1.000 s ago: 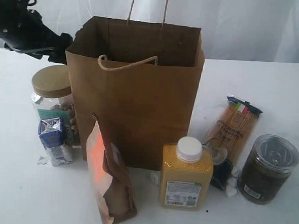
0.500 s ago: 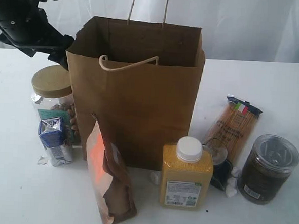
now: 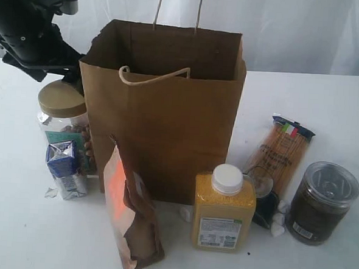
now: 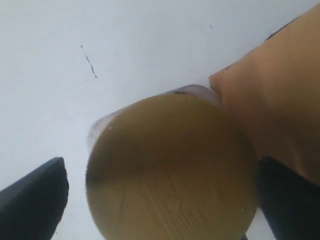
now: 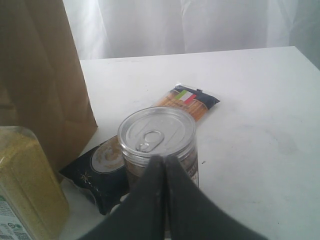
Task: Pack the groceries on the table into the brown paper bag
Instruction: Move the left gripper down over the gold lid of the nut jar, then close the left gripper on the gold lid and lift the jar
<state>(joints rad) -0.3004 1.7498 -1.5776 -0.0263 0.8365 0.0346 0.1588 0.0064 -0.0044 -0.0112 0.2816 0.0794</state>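
The brown paper bag (image 3: 162, 115) stands upright and open-mouthed on the desk (image 3: 14, 240), just beside my left pincer (image 4: 160, 200). That pincer is spread wide, directly above the tan lid of the clear nut jar (image 4: 170, 165), with a dark finger off each side of the lid. Only the left wrist view shows this straddle; whether either finger touches, I cannot tell. In the exterior view the arm hides the fingers, but I get the jar's nuts and teal label, its print too small to read. The small blue-white carton (image 3: 65, 167) sits below the pincer, just in front of the jar.

Only the right wrist view shows my right pincer (image 5: 163, 162): pressed fully together, gripping nothing, just short of the dark clear-lidded jar (image 5: 157, 137), whose ring-pull top shows here alone. Beyond the jar lies the spaghetti packet (image 5: 187, 100), with an Italian flag and blurred lettering. The yellow white-capped bottle (image 5: 25, 180) is cut off at the frame edge. The brown orange-labelled pouch (image 3: 129, 211) stands between the two pincers, well apart from both.
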